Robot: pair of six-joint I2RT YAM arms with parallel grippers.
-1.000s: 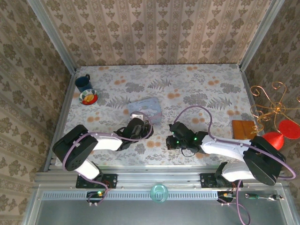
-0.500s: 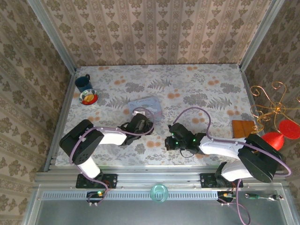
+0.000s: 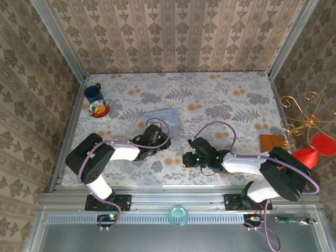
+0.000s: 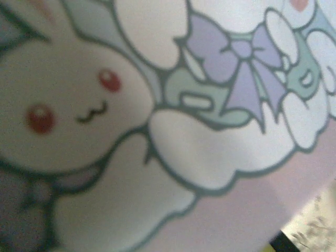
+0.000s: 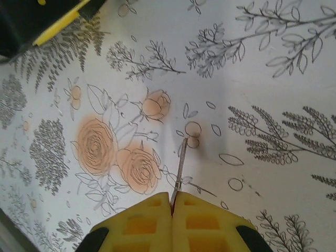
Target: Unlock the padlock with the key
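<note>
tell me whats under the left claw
The pale tin, its bunny-printed lid close beneath the left claw. From above, the claw covers the tin's near edge, so anything lying there is hidden.

Blurred at close range and cropped on all sides in the left wrist view: printed lid of the tin (image 4: pixel 210 157). Hidden between the closed yellow pads (image 5: pixel 205 226) of the right gripper (image 5: pixel 172 207): near end of the key (image 5: pixel 180 168). Pads cropped at 6 o'clock. Unresolvable from above: finger spacing of the left gripper (image 3: pixel 156 134).
</note>
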